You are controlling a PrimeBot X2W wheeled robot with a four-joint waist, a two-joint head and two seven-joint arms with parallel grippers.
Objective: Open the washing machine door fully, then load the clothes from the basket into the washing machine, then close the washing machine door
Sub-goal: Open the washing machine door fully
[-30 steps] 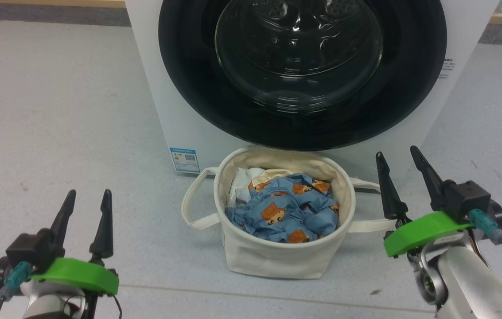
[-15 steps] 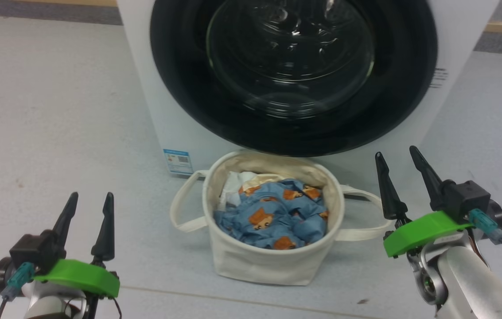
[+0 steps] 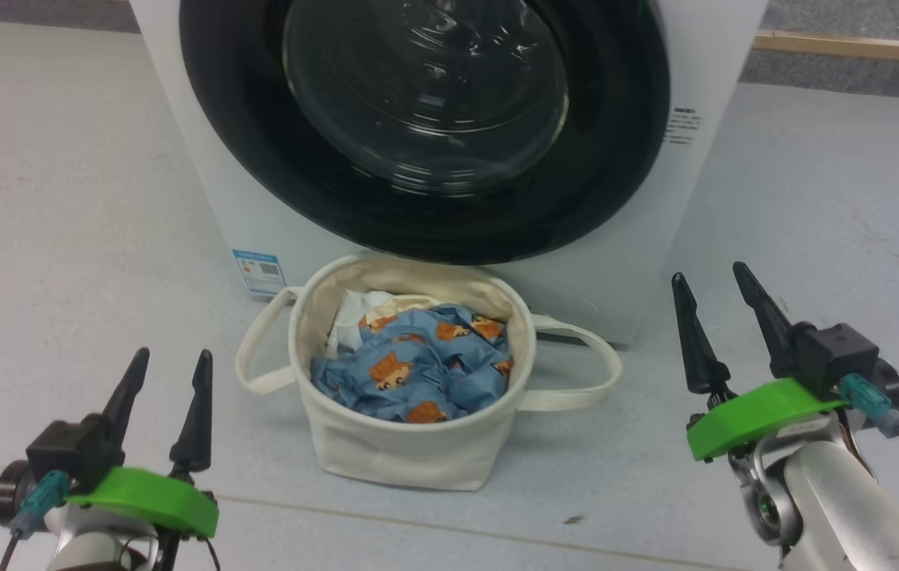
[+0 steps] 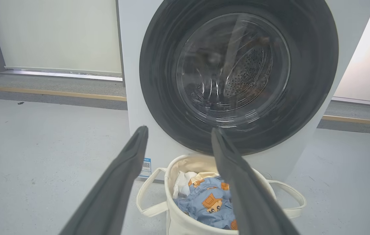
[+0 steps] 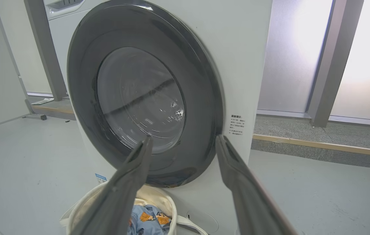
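White and boxy, the washing machine point(image 3: 703, 79) stands at twelve o'clock in my head view. The washing machine door point(image 3: 616, 159) lies shut, flat against its front: a wide glossy black rim around a bulging clear glass bowl. Through the glass, my left wrist view dimly shows the perforated steel drum point(image 4: 250, 71). A small blue label point(image 3: 260, 272) sits on the machine's lower corner, at about ten o'clock from the basket.

The basket point(image 3: 393, 452), a round cream canvas tub, stands on the grey floor point(image 3: 60, 198) near the centre of the head view. It is at six o'clock below the door and just in front of the machine. Its two loop handles hang out at nine and three o'clock. The clothes point(image 3: 417, 373), light blue fabric printed with orange-brown bears, lie crumpled inside and fill most of the tub. A plain white bundle point(image 3: 354, 309) is tucked at their eleven o'clock edge, against the basket wall.

My left gripper point(image 3: 172, 355) hangs at seven o'clock in the head view. Its two dark fingers are spread apart and hold nothing, with the tips pointing toward twelve. My right gripper point(image 3: 709, 274) hangs at four o'clock, its fingers likewise parted and empty. Both grippers are well apart from the basket, the clothes and the door.
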